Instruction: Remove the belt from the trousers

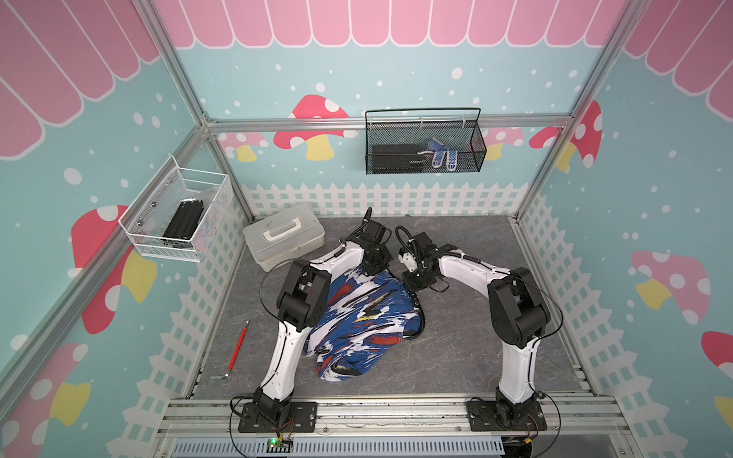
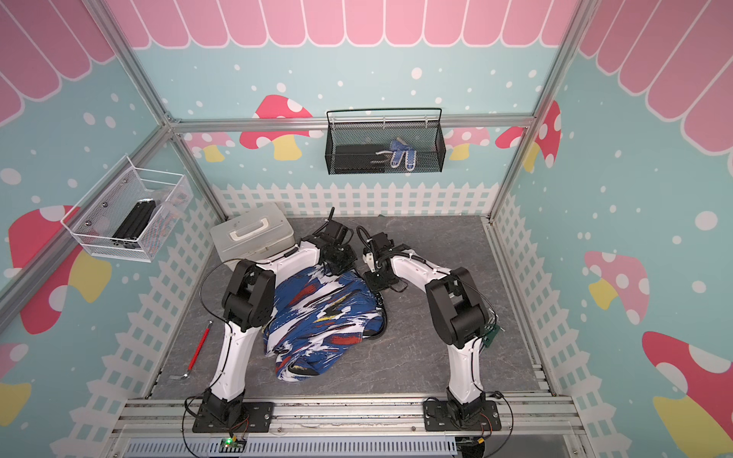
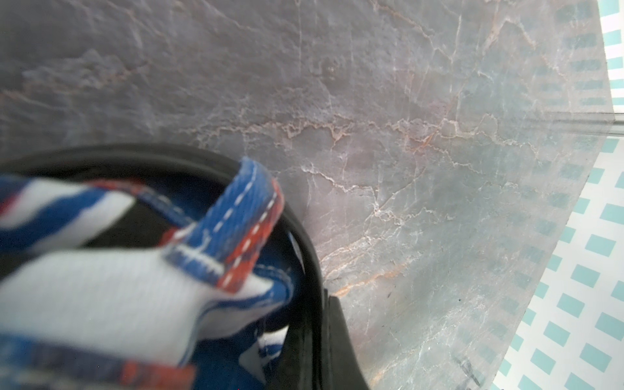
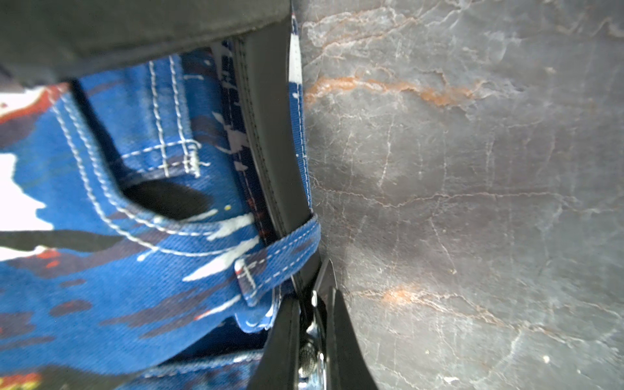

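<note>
On the grey stone-look table [image 1: 456,349], near its middle, lie the soft cloth trousers [image 1: 357,313] with blue, white, red, black and yellow splashes, crumpled between the two robot arms. Back by the far left corner sits the white plastic box [image 1: 283,238] with a handle on its lid, apart from the trousers. The long black belt [image 1: 423,317] is threaded in the waist of the trousers. In both top views a bit of it bulges out as a dark curve at the right edge of the cloth. The right wrist view shows it running under a blue belt loop [image 4: 280,260]. A thin red-handled hex key [image 1: 238,349] lies on the table to the left of the left arm. The left gripper [image 1: 377,259] sits at the far edge of the trousers, closed tight on the belt. The right gripper [image 4: 312,287] is squeezed narrow on the belt, just past the loop, with a shiny metal bit [image 4: 310,358] between its fingers.
</note>
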Available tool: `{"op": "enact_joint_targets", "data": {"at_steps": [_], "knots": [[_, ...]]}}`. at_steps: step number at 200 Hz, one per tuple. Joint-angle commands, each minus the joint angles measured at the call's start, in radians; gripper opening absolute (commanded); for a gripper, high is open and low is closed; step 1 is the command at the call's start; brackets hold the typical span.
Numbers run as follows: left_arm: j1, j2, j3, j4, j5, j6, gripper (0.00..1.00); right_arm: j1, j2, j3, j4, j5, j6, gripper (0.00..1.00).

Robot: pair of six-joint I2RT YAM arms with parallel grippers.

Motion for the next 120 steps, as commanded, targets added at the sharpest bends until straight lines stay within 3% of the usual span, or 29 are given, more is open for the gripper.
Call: {"op": "enact_joint_targets", "data": {"at_steps": [1,57,120], "knots": [[0.020,-0.033,0.007,-0.031,0.024,-0.009,0.00,-0.004,0.041,0.004,-0.031,0.011,0.018,0.00],[0.117,-0.072,0.046,0.180,0.134,-0.168,0.00,-0.012,0.042,-0.036,-0.092,0.097,0.038,0.00],[0.240,-0.108,0.003,0.427,0.114,-0.381,0.00,-0.063,0.010,-0.097,-0.108,0.122,0.033,0.00]]}}
